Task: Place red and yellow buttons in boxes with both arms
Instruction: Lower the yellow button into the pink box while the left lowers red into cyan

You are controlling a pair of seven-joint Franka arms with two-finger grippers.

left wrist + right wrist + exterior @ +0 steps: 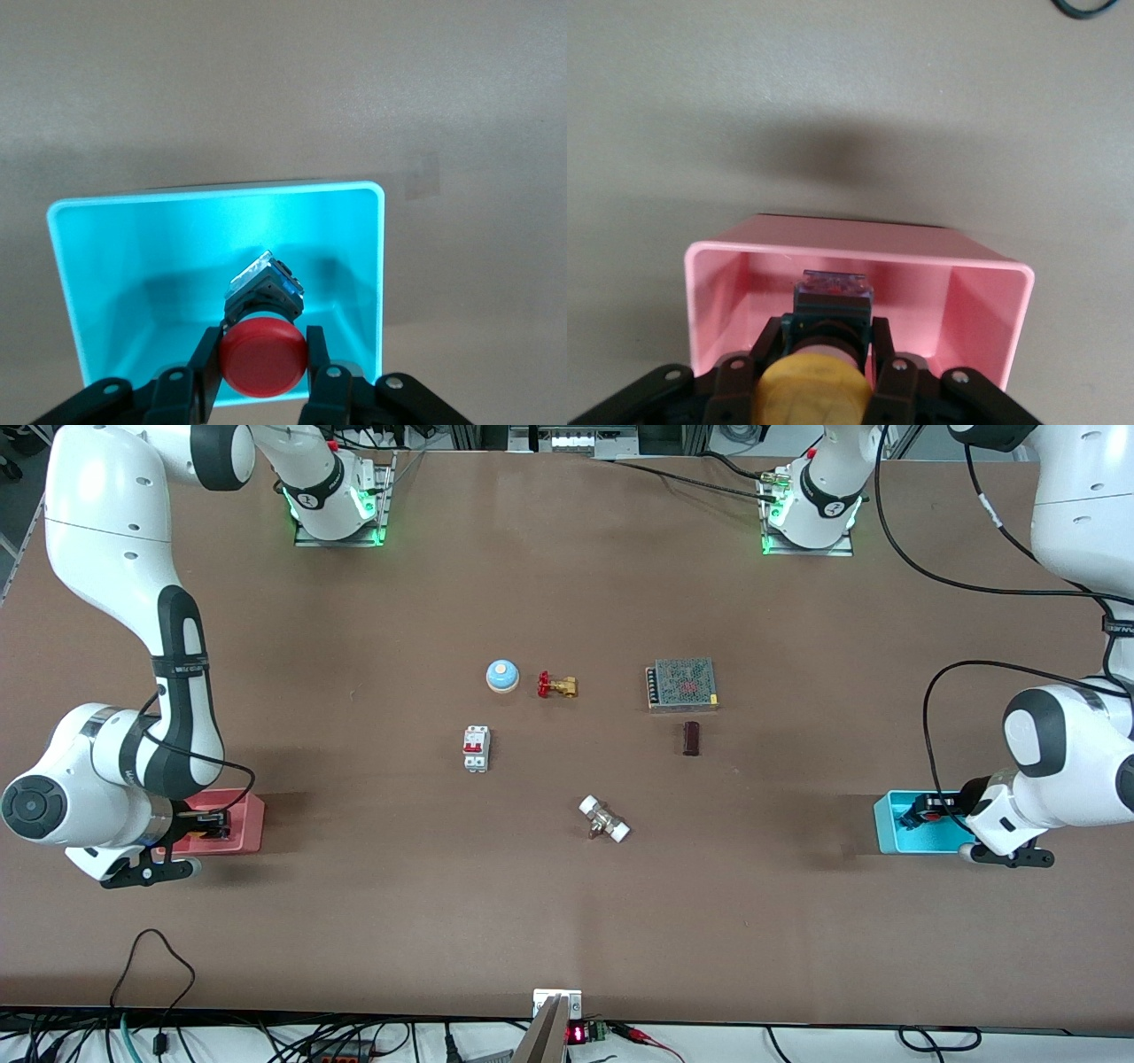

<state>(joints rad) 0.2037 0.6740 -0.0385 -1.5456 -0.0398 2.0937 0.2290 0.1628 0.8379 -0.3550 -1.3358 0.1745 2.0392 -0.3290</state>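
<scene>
Left gripper (264,376) clamps red button (263,357) in cyan box (89,292); right gripper (819,376) clamps yellow button (811,390) in pink box (983,310).

No text, label, brand or number can be read on anything here.

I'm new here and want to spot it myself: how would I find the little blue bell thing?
Start at the grey metal mesh-topped unit near the table's middle and look along the same row toward the right arm's end. Past the small brass valve with a red handwheel sits the blue-and-white dome bell. It is the only round, domed item there.
</scene>
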